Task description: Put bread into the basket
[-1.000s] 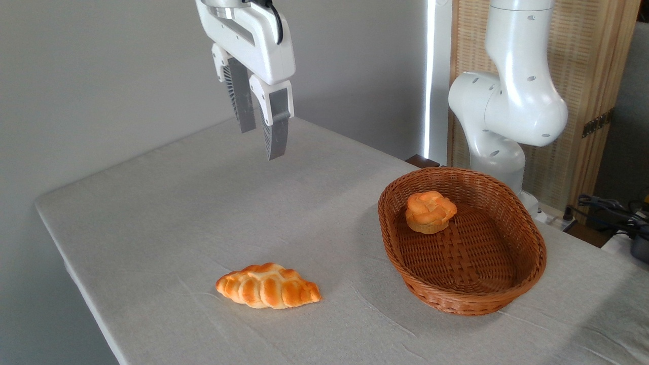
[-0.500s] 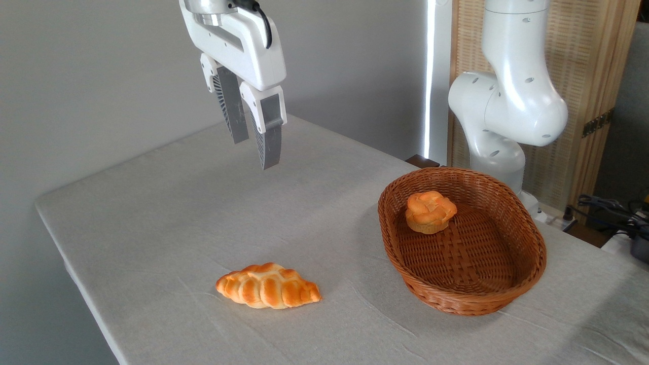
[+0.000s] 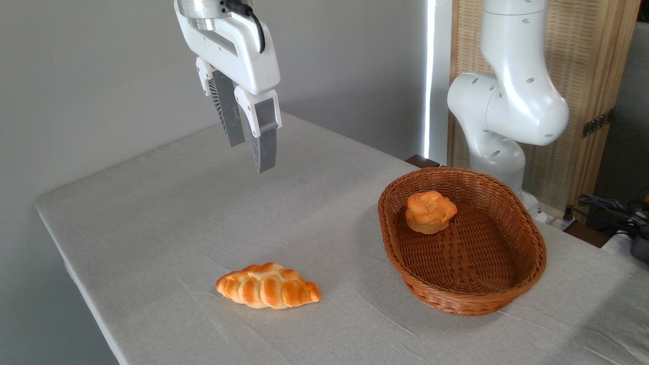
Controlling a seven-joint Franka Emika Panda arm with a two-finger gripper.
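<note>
The fingers (image 3: 251, 152) have moved a little to the left compared with one second ago, so they are now even farther from the basket (image 3: 527, 274). Nothing else has changed: the bun (image 3: 430, 211) lies in the same place inside the basket, near its far-left wall, and the long braided loaf (image 3: 268, 286) has not moved on the bench (image 3: 152, 213). I judge that the task's own step is already done, because the bun rests in the basket and nothing holds it, and that the arm is only retreating from the place of release.

The fingers hang high above the bench and point downward with a small tilt. They stand wide apart, with a wide gap between the two grey pads, and they hold nothing. The bun is well apart from them, far to the right and much lower. The braided loaf is below them and nearer to the camera, also well apart. The white arm (image 3: 507, 111) rises behind the basket at the right and its upper part leaves the picture at the top, so how it reaches over to the fingers is not visible.
</note>
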